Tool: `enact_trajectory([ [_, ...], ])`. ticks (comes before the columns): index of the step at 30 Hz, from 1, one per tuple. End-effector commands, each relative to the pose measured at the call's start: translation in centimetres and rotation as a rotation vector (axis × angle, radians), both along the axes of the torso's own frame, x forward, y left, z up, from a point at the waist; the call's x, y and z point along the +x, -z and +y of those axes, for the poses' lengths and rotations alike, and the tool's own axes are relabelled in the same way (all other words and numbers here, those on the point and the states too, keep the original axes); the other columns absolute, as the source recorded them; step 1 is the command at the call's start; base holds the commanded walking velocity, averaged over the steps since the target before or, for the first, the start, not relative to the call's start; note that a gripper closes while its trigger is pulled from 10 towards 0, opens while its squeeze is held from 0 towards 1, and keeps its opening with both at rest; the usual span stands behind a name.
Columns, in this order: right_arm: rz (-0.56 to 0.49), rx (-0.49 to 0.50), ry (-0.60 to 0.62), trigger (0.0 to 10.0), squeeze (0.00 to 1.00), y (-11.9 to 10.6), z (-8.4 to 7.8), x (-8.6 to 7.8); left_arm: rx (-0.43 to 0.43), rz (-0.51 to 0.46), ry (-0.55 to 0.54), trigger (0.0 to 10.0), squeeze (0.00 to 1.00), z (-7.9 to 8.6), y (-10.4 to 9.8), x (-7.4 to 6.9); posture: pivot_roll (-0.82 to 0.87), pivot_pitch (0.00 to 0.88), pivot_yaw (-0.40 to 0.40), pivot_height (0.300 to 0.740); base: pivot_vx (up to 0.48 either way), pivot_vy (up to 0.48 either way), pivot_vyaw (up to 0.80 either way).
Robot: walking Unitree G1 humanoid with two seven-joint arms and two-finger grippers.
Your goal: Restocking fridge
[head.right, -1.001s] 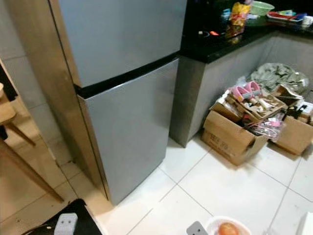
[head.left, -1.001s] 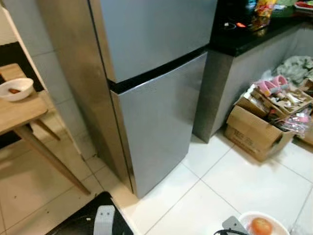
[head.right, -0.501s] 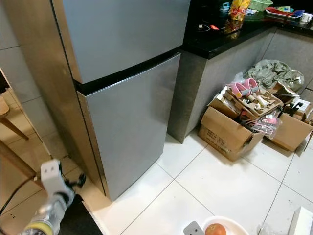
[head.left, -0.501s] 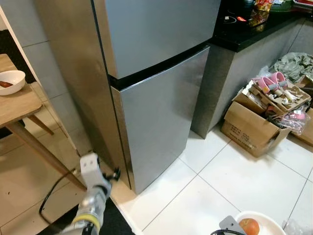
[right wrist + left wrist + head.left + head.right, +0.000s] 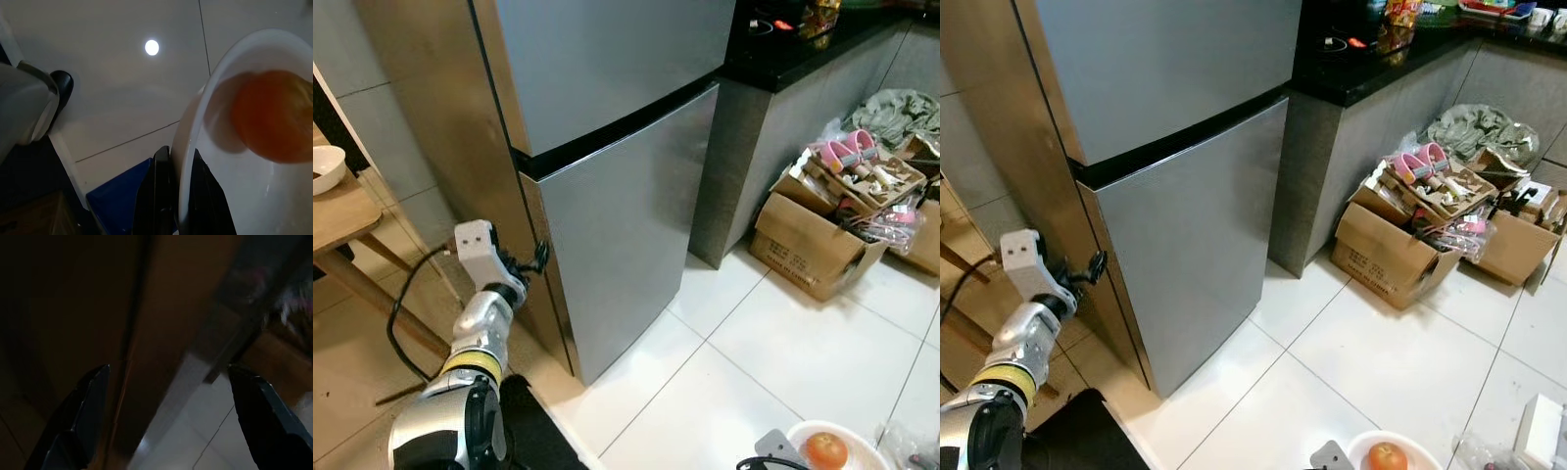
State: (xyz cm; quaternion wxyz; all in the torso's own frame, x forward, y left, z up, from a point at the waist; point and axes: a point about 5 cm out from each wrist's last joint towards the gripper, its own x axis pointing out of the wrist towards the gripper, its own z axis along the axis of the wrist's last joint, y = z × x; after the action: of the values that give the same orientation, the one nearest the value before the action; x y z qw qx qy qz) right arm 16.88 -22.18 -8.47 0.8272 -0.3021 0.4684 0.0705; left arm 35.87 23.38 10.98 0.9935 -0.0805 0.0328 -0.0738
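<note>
A wooden bench [image 5: 347, 211] stands left of the left gripper, a white dish [image 5: 325, 168] at its edge; a black cable [image 5: 399, 323] loops just beside that gripper; well to its right, open cardboard boxes [image 5: 815, 250] hold pink slippers [image 5: 847, 150] and clutter; grey cloth [image 5: 901, 108] is heaped behind them; a black-topped bench [image 5: 1371, 69] carries packets; white floor tiles [image 5: 783, 362] spread below.

White tiled floor [image 5: 783, 362] carries the fridge [image 5: 607, 196] and cardboard boxes [image 5: 808, 250].
</note>
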Motion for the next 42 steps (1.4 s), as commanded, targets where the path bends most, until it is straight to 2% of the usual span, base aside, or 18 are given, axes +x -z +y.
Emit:
enact_trajectory([
  [1, -0.019, 0.002, 0.023, 10.0, 0.00, -0.1, -0.3, 0.0, 0.076, -0.017, 0.034, 10.0, 1.00, 0.5, -0.8, 0.1, -0.09, 0.086, 0.016, 0.740, 0.000, 0.000, 0.00],
  [2, -0.022, 0.005, 0.035, 10.0, 0.00, -0.1, -0.3, -0.1, 0.113, -0.020, 0.061, 10.0, 1.00, 0.5, -1.0, 0.2, -0.09, 0.093, 0.016, 0.740, 0.000, 0.000, 0.00],
  [5, -0.022, 0.005, 0.035, 10.0, 0.00, -0.1, -0.3, -0.1, 0.113, -0.020, 0.061, 10.0, 1.00, 0.5, -1.0, 0.2, -0.09, 0.093, 0.016, 0.740, 0.000, 0.000, 0.00],
  [8, -0.010, 0.009, 0.033, 10.0, 0.00, 0.3, -0.2, -1.1, 0.214, -0.012, 0.093, 10.0, 1.00, 1.2, -1.8, 0.4, -0.11, 0.149, 0.019, 0.740, 0.000, 0.000, 0.00],
  [9, -0.008, 0.008, 0.032, 10.0, 0.00, 0.4, -0.3, -1.4, 0.245, -0.019, 0.094, 10.0, 0.44, 1.5, -2.4, 0.6, -0.12, 0.169, 0.016, 0.740, 0.000, 0.000, 0.00],
  [12, -0.008, 0.008, 0.032, 10.0, 0.00, 0.5, -0.3, -1.6, 0.261, -0.025, 0.095, 10.0, 0.44, 1.7, -2.8, 0.8, -0.12, 0.173, 0.015, 0.740, 0.000, 0.000, 0.00],
  [13, -0.005, 0.004, 0.030, 10.0, 0.00, 0.5, -0.6, -2.0, 0.268, -0.054, 0.091, 10.0, 0.00, 1.9, -3.9, 1.1, -0.13, 0.206, 0.007, 0.740, 0.000, 0.000, 0.00],
  [20, -0.006, -0.005, 0.024, 10.0, 0.00, 0.5, -1.3, -2.6, 0.236, -0.114, 0.069, 10.0, 0.00, 2.0, -6.2, 2.0, -0.15, 0.275, -0.004, 0.740, 0.000, 0.000, 0.00],
  [27, -0.012, -0.019, 0.019, 10.0, 0.00, 0.5, -2.4, -3.8, 0.228, -0.164, 0.107, 10.0, 0.00, 0.8, -7.8, 2.8, -0.19, 0.365, -0.025, 0.740, 0.000, 0.000, 0.00],
  [30, -0.009, -0.024, 0.017, 10.0, 0.00, 0.6, -2.7, -4.3, 0.223, -0.186, 0.100, 10.0, 0.00, 0.7, -8.6, 3.1, -0.20, 0.382, -0.029, 0.740, 0.000, 0.000, 0.00],
  [33, -0.004, -0.034, 0.013, 10.0, 0.00, 0.6, -3.3, -5.0, 0.198, -0.231, 0.075, 10.0, 0.00, 0.6, -10.3, 3.6, -0.21, 0.400, -0.037, 0.740, 0.000, 0.000, 0.00],
  [36, -0.002, -0.037, 0.014, 10.0, 0.00, 0.5, -3.5, -5.1, 0.197, -0.239, 0.075, 10.0, 0.00, 0.5, -10.7, 3.7, -0.22, 0.410, -0.041, 0.740, 0.000, 0.000, 0.00],
  [39, 0.001, -0.044, 0.015, 10.0, 0.00, 0.5, -3.9, -5.5, 0.197, -0.275, 0.091, 10.0, 0.00, 0.0, -11.9, 4.1, -0.23, 0.423, -0.045, 0.740, 0.000, 0.000, 0.00],
  [41, 0.000, -0.049, 0.016, 10.0, 0.00, 0.4, -4.2, -5.7, 0.184, -0.328, 0.128, 10.0, 0.00, -0.9, -13.4, 4.4, -0.23, 0.427, -0.045, 0.740, 0.000, 0.000, 0.00],
  [42, 0.000, -0.049, 0.016, 10.0, 0.00, 0.4, -4.2, -5.7, 0.184, -0.328, 0.128, 10.0, 0.00, -0.9, -13.4, 4.4, -0.23, 0.427, -0.045, 0.740, 0.000, 0.000, 0.00],
])
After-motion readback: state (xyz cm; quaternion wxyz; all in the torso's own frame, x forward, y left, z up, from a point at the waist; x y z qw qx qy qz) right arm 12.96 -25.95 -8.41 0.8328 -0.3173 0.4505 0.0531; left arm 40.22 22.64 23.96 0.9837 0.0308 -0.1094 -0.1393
